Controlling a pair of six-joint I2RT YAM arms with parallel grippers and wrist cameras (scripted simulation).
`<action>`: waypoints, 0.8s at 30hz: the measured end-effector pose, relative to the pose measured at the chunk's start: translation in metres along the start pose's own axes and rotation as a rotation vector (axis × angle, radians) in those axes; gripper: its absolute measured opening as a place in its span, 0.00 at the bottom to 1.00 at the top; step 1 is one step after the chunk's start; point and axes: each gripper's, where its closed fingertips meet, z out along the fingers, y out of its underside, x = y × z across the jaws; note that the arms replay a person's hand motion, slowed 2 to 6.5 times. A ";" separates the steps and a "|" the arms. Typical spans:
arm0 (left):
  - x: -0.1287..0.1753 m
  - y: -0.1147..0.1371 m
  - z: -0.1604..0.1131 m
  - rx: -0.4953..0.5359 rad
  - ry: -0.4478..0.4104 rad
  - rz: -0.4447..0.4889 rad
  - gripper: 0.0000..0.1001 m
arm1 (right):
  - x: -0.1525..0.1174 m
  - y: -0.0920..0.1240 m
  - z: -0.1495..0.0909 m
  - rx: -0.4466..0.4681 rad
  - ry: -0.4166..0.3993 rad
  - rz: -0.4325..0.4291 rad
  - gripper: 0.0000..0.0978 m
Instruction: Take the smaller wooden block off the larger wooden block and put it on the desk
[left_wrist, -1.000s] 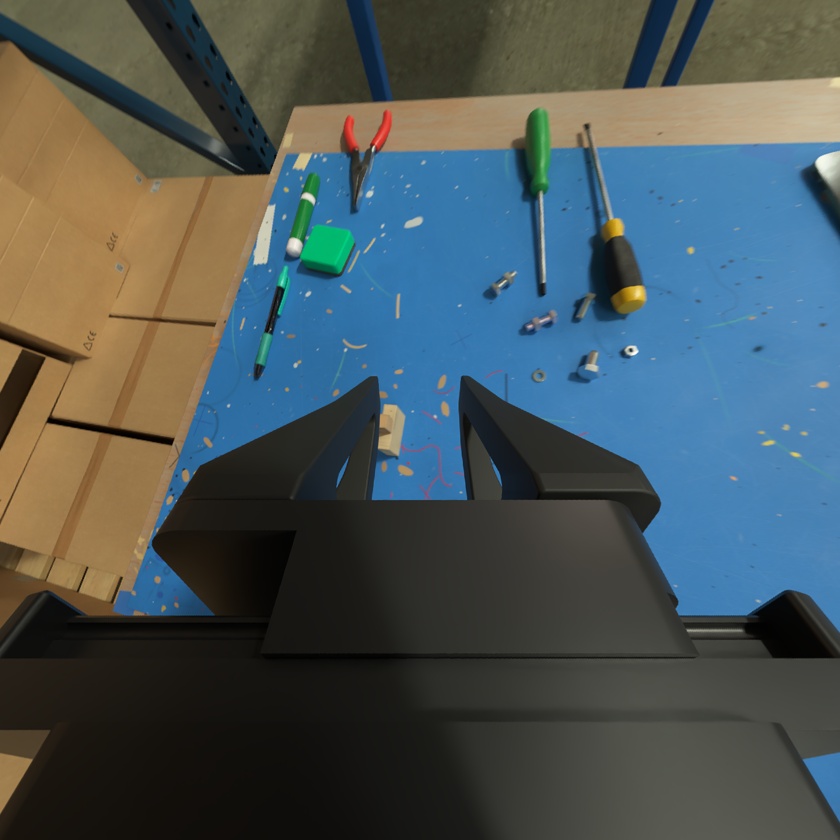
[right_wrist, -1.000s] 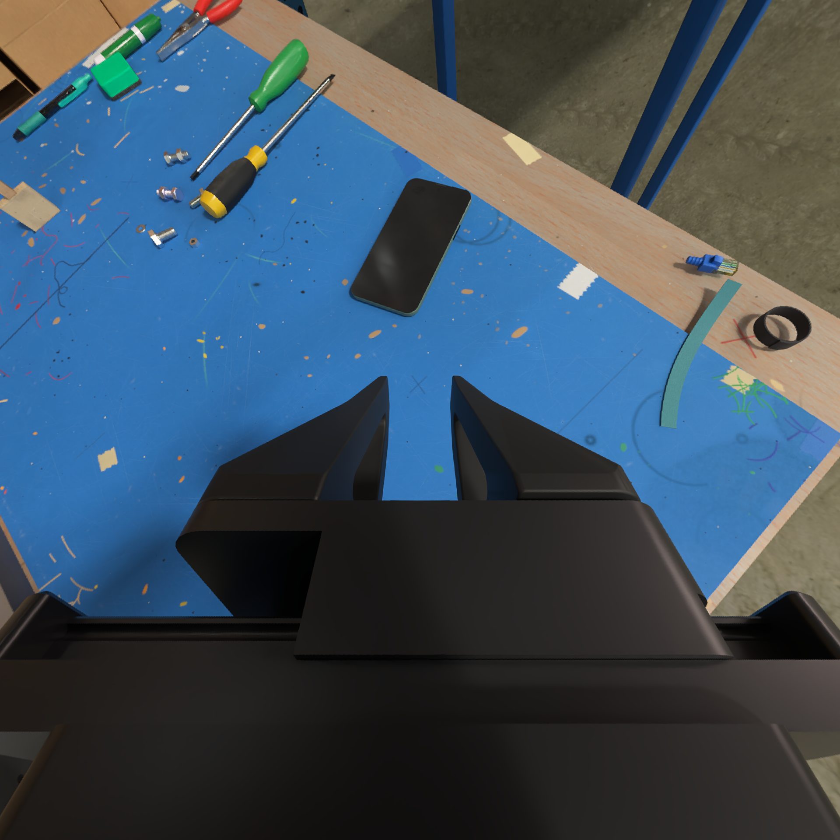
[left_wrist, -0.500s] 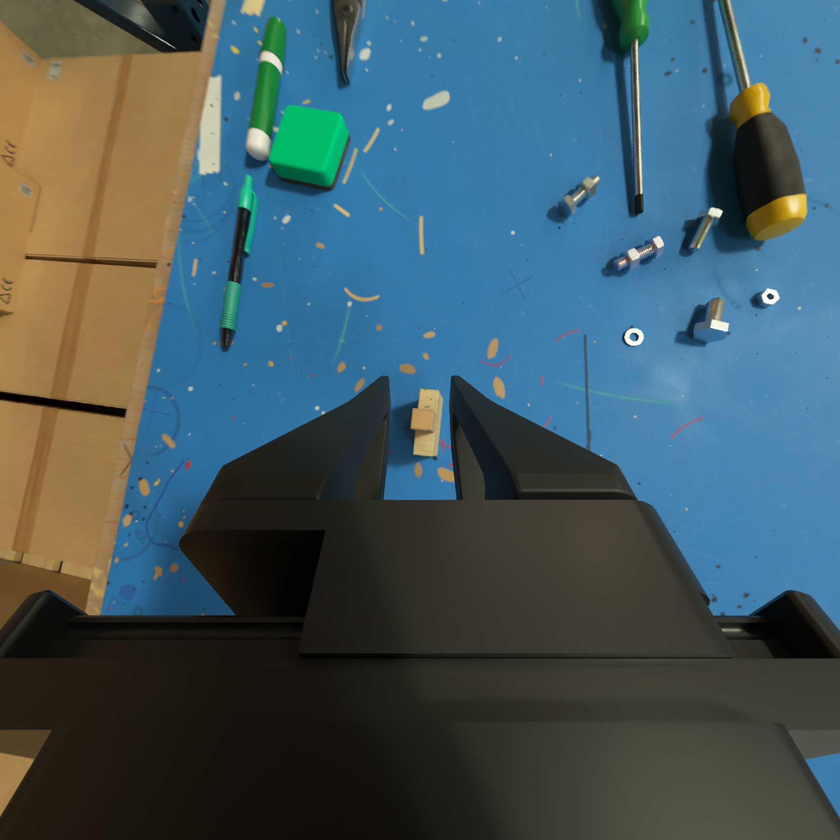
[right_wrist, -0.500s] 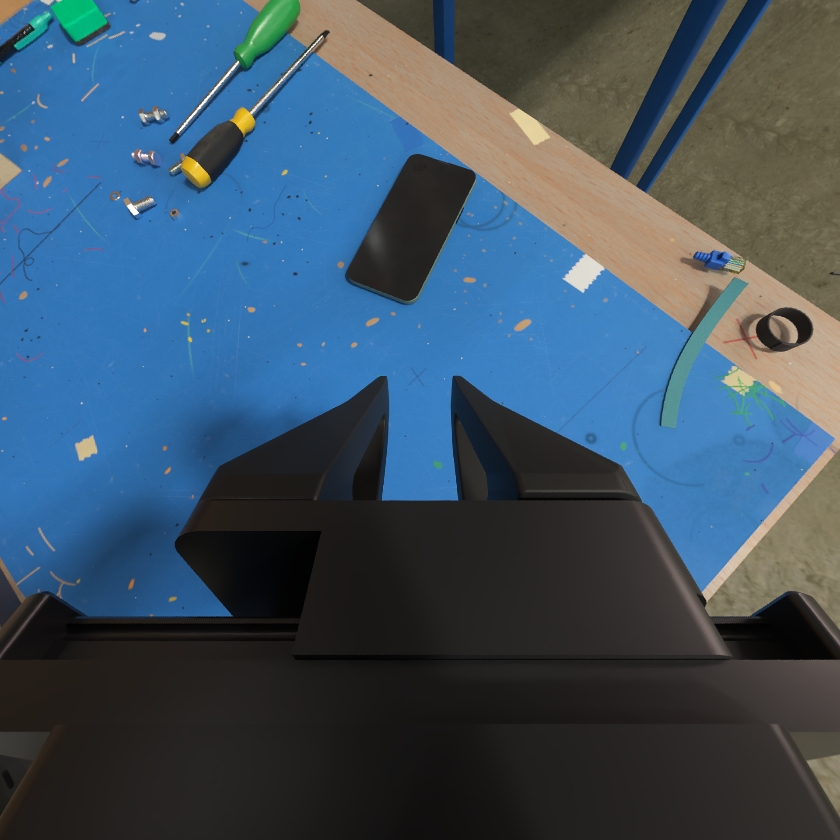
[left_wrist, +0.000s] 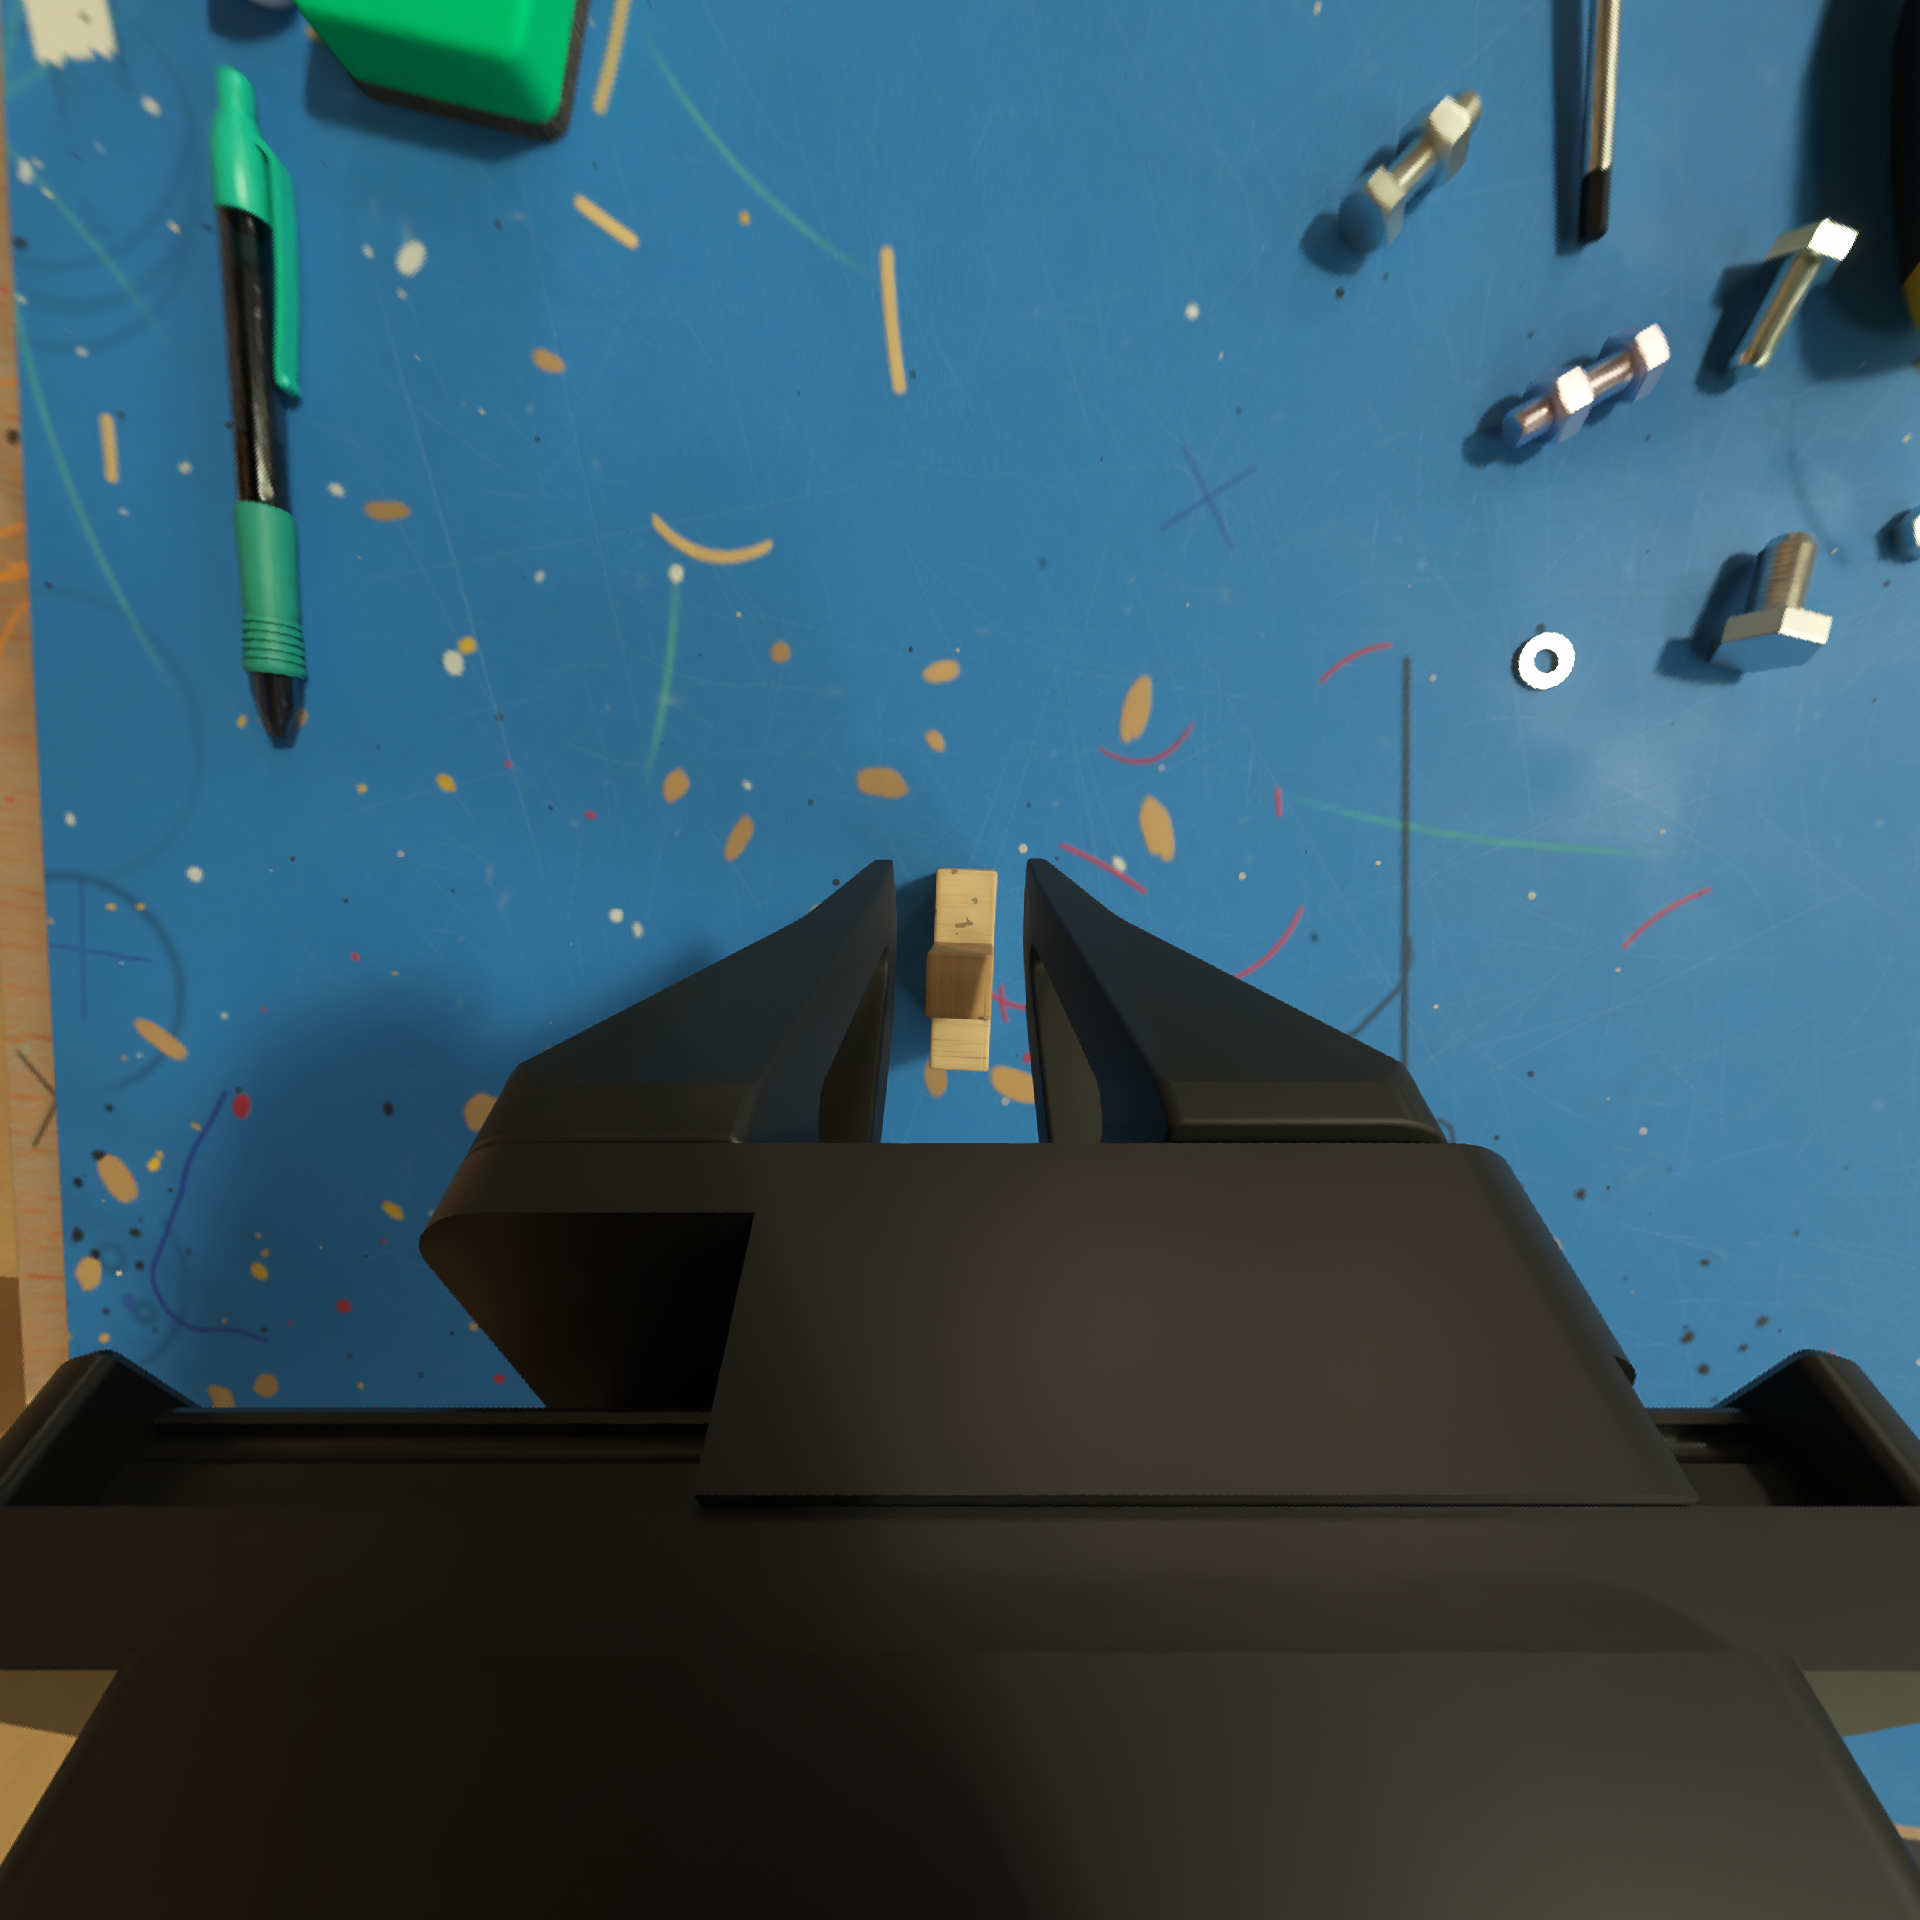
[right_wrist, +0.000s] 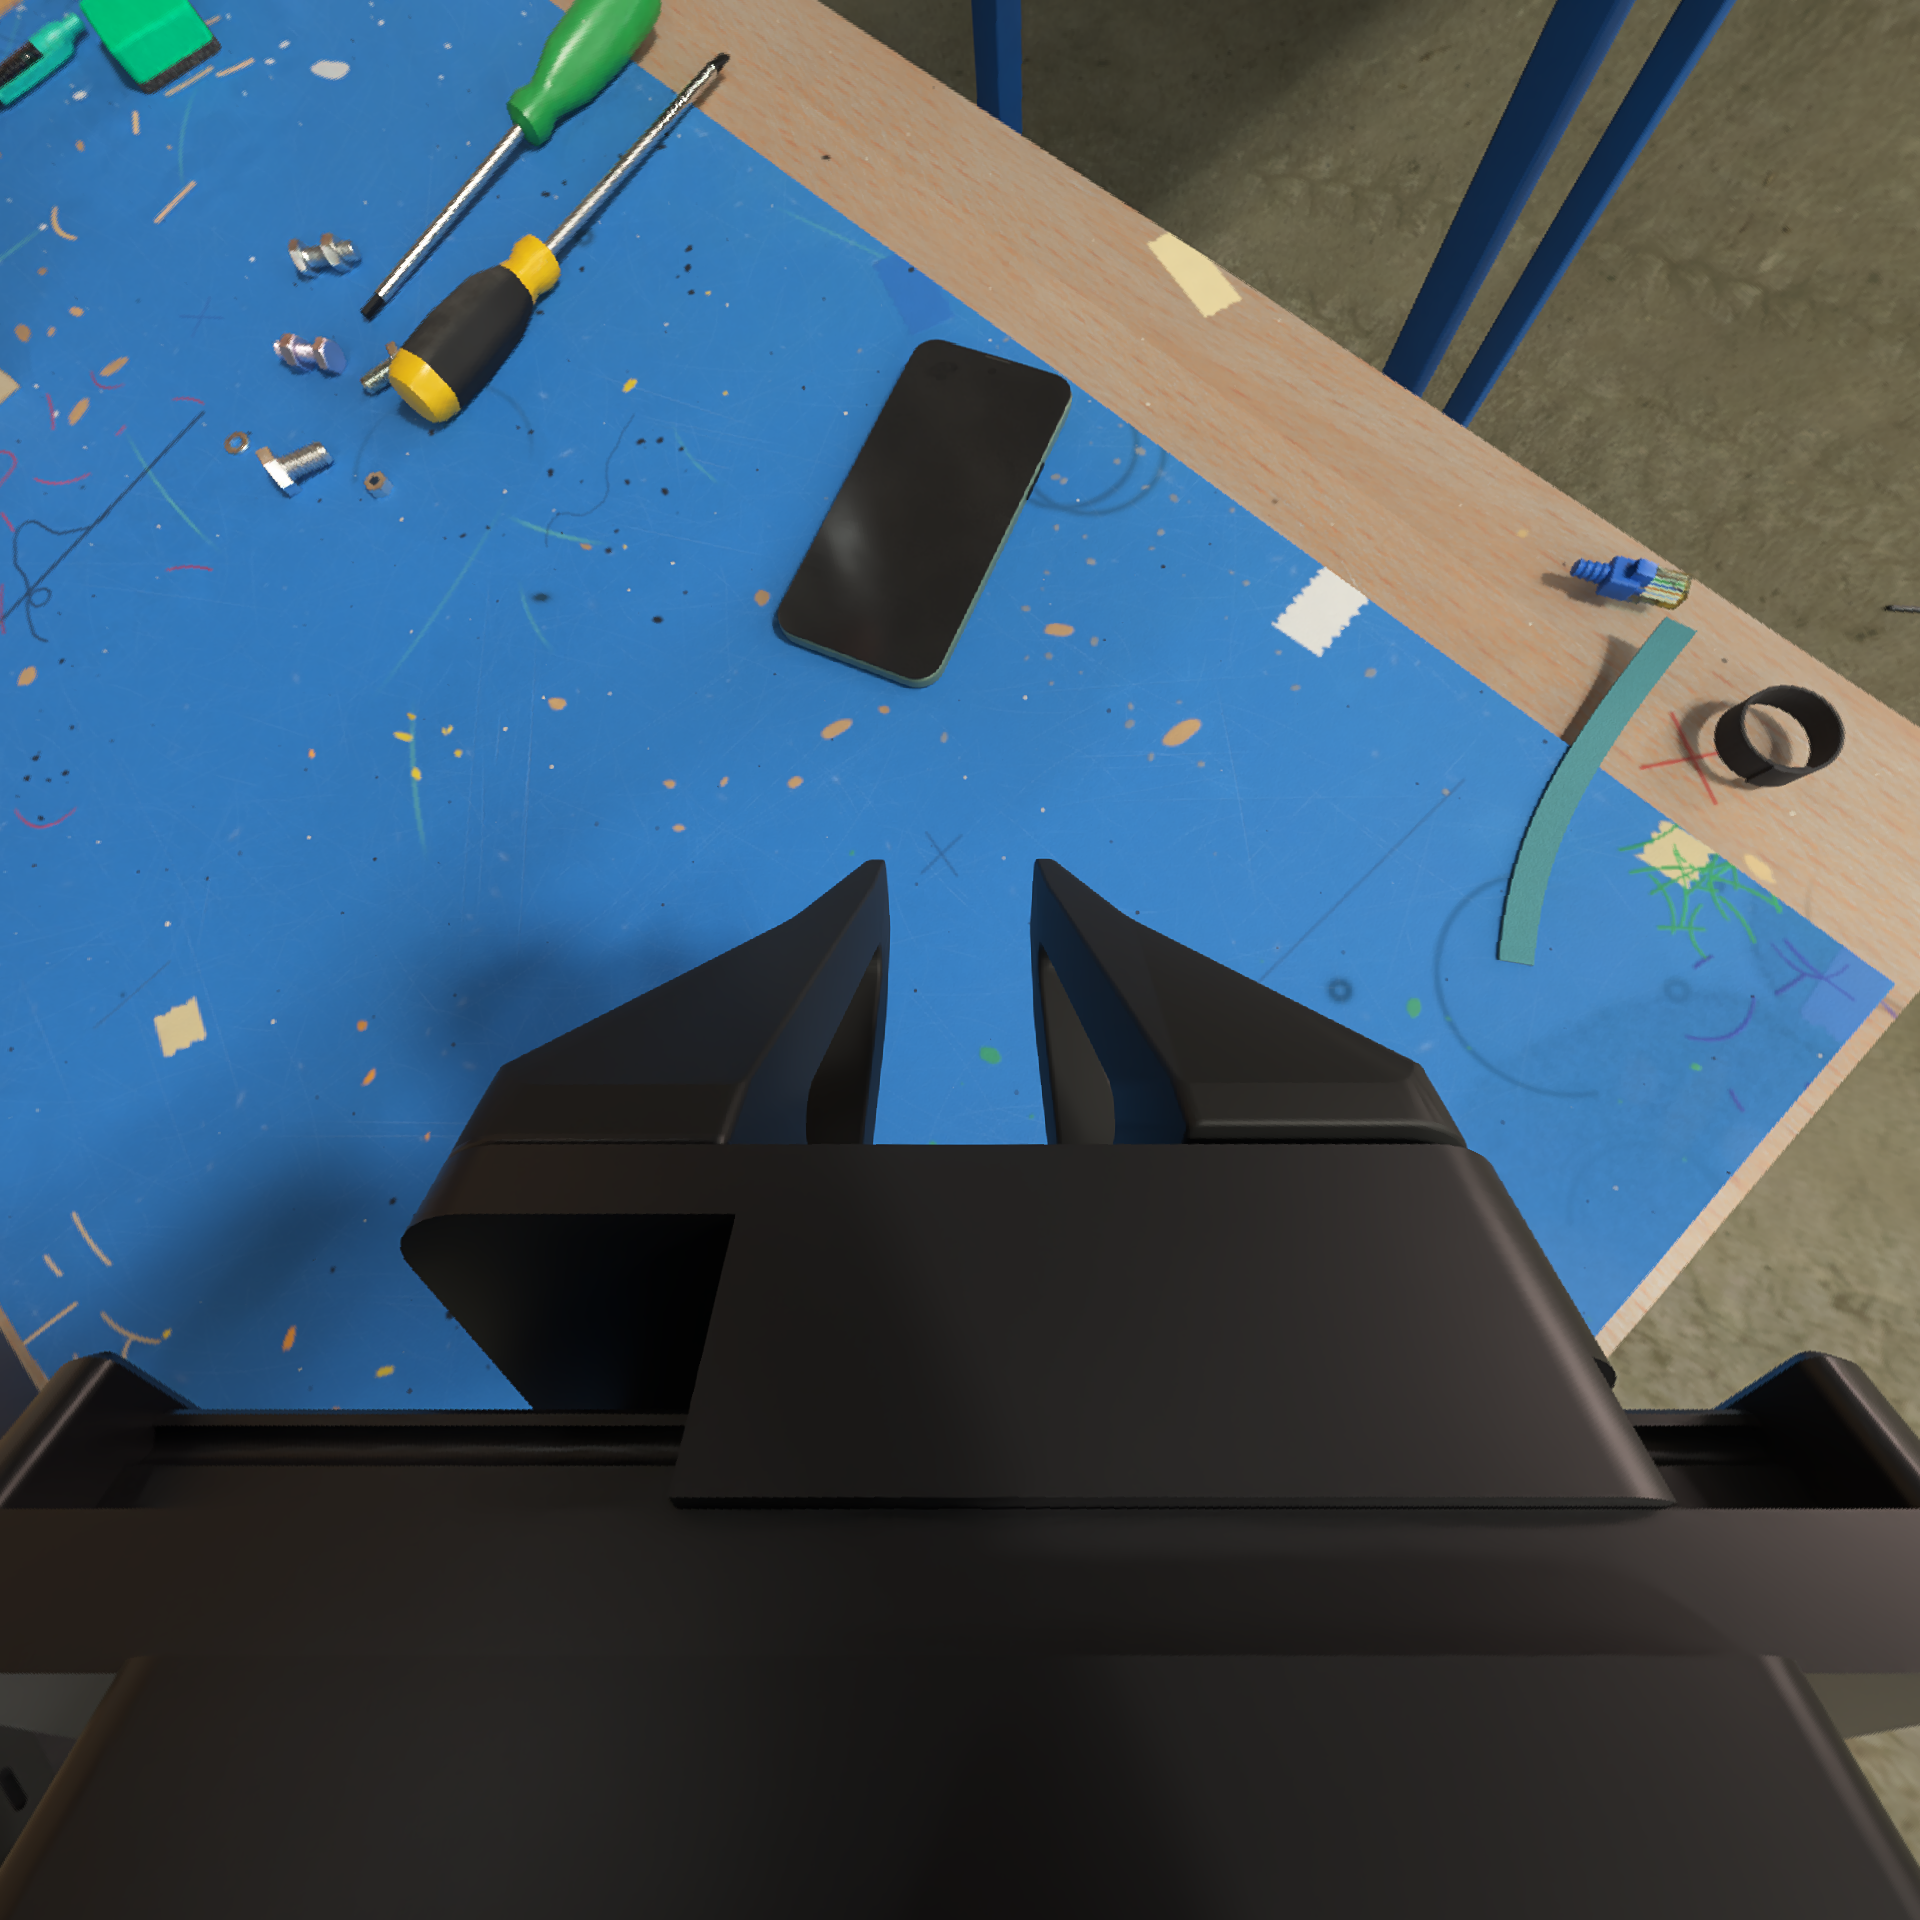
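Observation:
In the left wrist view a long pale wooden block (left_wrist: 965, 906) lies on the blue mat (left_wrist: 1039, 468). A smaller, darker wooden block (left_wrist: 958, 982) sits on its middle. My left gripper (left_wrist: 959, 864) is open, pointing down, with one finger on each side of the stacked blocks and a gap to each. My right gripper (right_wrist: 960, 864) is open and empty above a bare part of the blue mat (right_wrist: 623, 831). The blocks do not show in the right wrist view.
Left wrist view: a green pen (left_wrist: 258, 405) and green eraser (left_wrist: 447, 52) at upper left, bolts (left_wrist: 1590, 384) and a washer (left_wrist: 1545, 660) at right. Right wrist view: a black phone (right_wrist: 925, 514), two screwdrivers (right_wrist: 478, 322), bolts (right_wrist: 296, 462), a black tape ring (right_wrist: 1777, 736), the desk's wooden edge (right_wrist: 1351, 436).
My left gripper has moved forward and down until the blocks lie between its fingers. My right gripper has shifted slightly; its jaws stay open.

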 end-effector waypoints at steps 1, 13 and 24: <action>0.000 0.002 0.002 -0.016 0.005 0.002 0.20 | 0.001 0.001 0.000 0.000 0.001 0.003 0.24; -0.005 0.020 0.020 -0.144 -0.012 0.060 0.18 | 0.009 0.006 0.000 -0.004 0.007 0.027 0.24; 0.000 0.025 0.024 -0.178 0.034 0.035 0.20 | 0.013 0.007 0.000 -0.004 0.010 0.031 0.24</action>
